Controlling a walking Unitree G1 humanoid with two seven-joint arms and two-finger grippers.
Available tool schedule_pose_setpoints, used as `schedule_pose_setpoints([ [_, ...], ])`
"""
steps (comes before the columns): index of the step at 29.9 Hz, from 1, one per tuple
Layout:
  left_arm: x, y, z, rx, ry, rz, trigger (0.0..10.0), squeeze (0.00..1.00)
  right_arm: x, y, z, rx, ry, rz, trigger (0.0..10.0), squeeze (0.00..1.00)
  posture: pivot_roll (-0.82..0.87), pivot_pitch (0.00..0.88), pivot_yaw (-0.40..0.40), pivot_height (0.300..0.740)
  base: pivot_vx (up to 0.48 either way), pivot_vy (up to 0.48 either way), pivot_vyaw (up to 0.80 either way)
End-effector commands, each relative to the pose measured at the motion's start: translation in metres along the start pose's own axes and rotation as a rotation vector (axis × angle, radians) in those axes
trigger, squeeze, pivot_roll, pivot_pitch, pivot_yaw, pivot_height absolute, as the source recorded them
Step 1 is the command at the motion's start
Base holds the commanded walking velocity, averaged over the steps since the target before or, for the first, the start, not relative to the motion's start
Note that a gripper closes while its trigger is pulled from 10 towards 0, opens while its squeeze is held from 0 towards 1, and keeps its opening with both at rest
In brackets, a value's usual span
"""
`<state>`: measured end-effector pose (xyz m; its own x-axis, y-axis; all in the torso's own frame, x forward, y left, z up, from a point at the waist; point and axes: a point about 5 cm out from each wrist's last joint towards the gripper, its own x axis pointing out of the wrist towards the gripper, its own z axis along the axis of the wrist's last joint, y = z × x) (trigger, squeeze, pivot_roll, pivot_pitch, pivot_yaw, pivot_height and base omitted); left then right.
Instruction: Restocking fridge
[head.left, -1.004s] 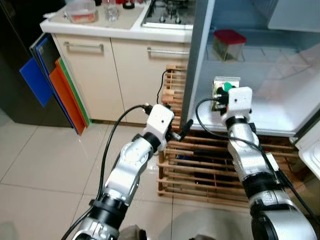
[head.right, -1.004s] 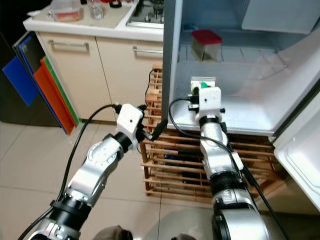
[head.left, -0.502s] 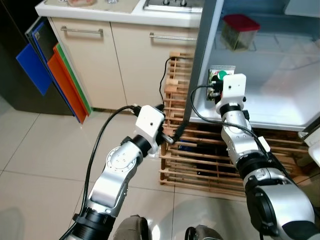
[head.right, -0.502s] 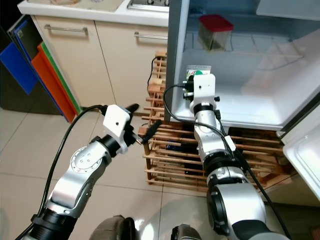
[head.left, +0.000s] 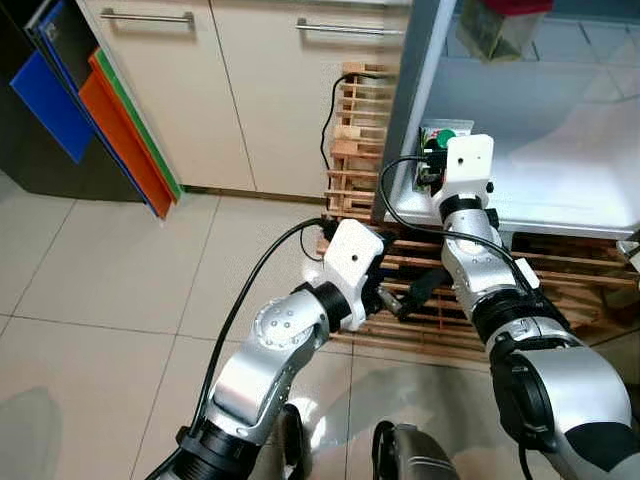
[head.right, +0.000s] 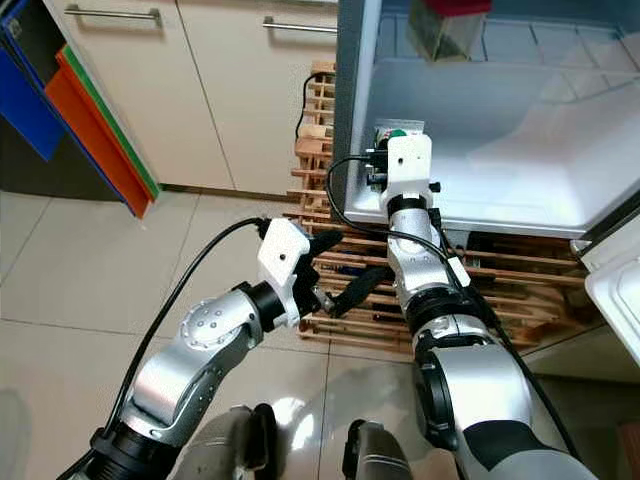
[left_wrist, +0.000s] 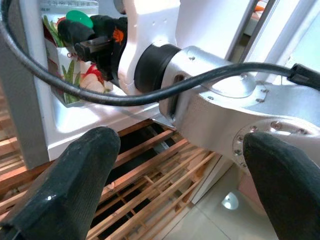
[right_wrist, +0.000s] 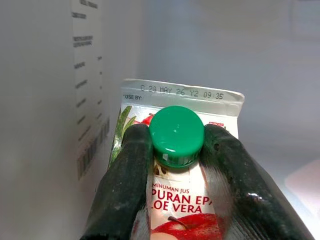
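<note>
The juice carton (right_wrist: 177, 200) stands at the near left corner of the fridge shelf (head.left: 560, 190), close against the fridge's left wall (right_wrist: 45, 100). The right gripper (right_wrist: 176, 150) reaches in over the shelf edge and has its two fingers (right_wrist: 125, 185) closed on the carton's top, one on each side of the green cap (right_wrist: 176, 135). This looks like the placing step: the carton seems to be on or just above the shelf, though its base is hidden, so I cannot tell whether it rests there. Next, the right gripper should let go and draw straight back without tipping the carton. The left gripper (head.left: 405, 297) hangs below the shelf, in front of the wooden rack (head.left: 560, 290), fingers spread wide and empty. Deeper in the fridge, behind the carton, sits a red-lidded box (head.left: 495, 25).
</note>
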<state>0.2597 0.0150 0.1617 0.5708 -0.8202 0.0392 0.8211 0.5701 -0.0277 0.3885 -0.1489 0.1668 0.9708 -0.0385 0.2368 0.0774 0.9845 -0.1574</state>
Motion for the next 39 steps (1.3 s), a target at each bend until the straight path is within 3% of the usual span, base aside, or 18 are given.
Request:
schedule_pose_setpoints([
  [1,-0.001,-0.006,0.005,0.018,0.000,-0.023,10.0,0.00,-0.003,0.001,-0.008,-0.015,0.048,0.003,1.4,0.00,0.24,0.302,0.047,0.724,0.000,0.000,0.00],
  [2,-0.001,-0.006,0.005,0.018,0.000,-0.023,10.0,0.00,-0.003,0.001,-0.008,-0.015,0.048,0.003,1.4,0.00,0.24,0.302,0.047,0.724,0.000,0.000,0.00],
  [3,-0.003,-0.005,0.006,0.027,0.002,-0.017,10.0,0.00,-0.002,0.002,-0.008,-0.018,0.055,0.010,10.0,0.00,0.24,0.304,0.048,0.724,0.000,0.000,0.00],
  [5,-0.004,-0.005,0.006,0.030,0.002,-0.015,10.0,0.00,-0.002,0.003,-0.008,-0.018,0.056,0.011,10.0,0.00,0.25,0.307,0.048,0.724,0.000,0.000,0.00],
  [6,-0.006,-0.005,0.007,0.030,0.003,-0.007,10.0,0.00,-0.001,0.004,-0.007,-0.014,0.054,0.012,10.0,0.81,0.25,0.309,0.048,0.724,0.000,0.000,0.00],
  [7,-0.007,-0.005,0.006,0.031,0.005,-0.003,10.0,0.00,-0.001,0.005,-0.007,-0.010,0.051,0.013,10.0,1.00,0.25,0.310,0.047,0.724,0.000,0.000,0.00],
  [20,-0.014,0.003,0.003,0.046,0.029,0.035,10.0,0.00,0.001,0.004,-0.004,0.001,0.045,0.008,10.0,1.00,0.24,0.300,0.034,0.724,0.000,0.000,0.00],
  [31,-0.021,0.022,0.011,0.087,-0.020,0.187,10.0,0.00,-0.001,-0.001,-0.007,-0.015,0.051,0.003,10.0,1.00,0.23,0.296,0.025,0.724,0.000,0.000,0.00],
  [39,-0.021,0.020,0.011,0.096,-0.019,0.180,10.0,0.00,-0.001,-0.002,-0.009,-0.016,0.058,0.004,10.0,1.00,0.22,0.298,0.023,0.724,0.000,0.000,0.00],
])
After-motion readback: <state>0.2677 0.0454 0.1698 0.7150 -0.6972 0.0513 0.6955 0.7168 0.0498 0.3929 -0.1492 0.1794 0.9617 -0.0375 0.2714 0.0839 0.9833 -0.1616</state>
